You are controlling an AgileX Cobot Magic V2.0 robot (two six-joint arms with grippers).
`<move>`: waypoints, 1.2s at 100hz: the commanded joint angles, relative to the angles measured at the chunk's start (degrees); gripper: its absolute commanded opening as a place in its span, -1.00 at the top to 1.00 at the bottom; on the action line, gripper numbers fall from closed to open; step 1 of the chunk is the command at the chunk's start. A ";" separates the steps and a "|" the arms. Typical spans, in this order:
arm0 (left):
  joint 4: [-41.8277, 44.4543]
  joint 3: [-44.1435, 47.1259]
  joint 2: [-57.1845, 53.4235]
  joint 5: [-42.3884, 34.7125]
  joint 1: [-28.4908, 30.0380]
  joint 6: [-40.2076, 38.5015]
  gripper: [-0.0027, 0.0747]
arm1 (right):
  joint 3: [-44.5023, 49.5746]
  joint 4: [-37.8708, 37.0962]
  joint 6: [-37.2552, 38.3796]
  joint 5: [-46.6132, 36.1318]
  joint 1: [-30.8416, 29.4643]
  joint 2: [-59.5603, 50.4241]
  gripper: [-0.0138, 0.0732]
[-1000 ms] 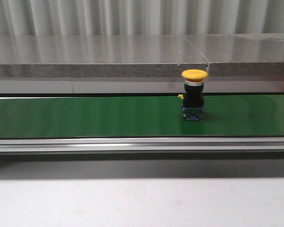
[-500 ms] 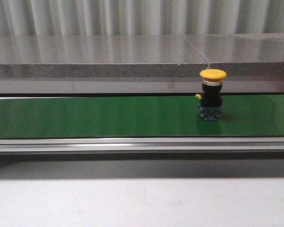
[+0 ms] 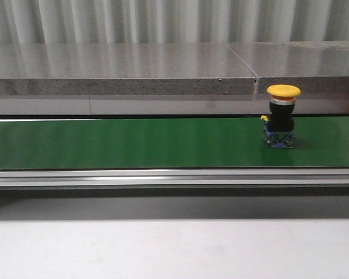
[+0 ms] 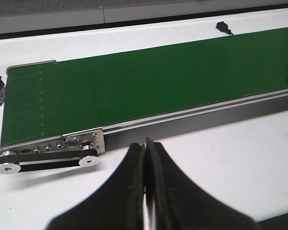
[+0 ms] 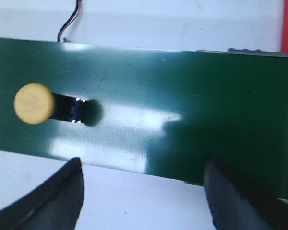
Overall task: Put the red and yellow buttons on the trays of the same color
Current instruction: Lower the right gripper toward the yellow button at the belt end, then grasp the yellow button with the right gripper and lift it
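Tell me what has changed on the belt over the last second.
The yellow button has ridden the green belt toward the right, upright all the way. Nothing took hold of it or let it go. The belt frame and grey ledge behind look unchanged.

No readable text, label or number shows anywhere; the blurred right wrist view may hide small markings.
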 commanded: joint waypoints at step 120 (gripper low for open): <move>-1.33 -1.41 0.57 -3.97 -0.28 -0.06 0.98 | -1.17 -1.38 -1.65 -10.99 9.98 17.08 0.04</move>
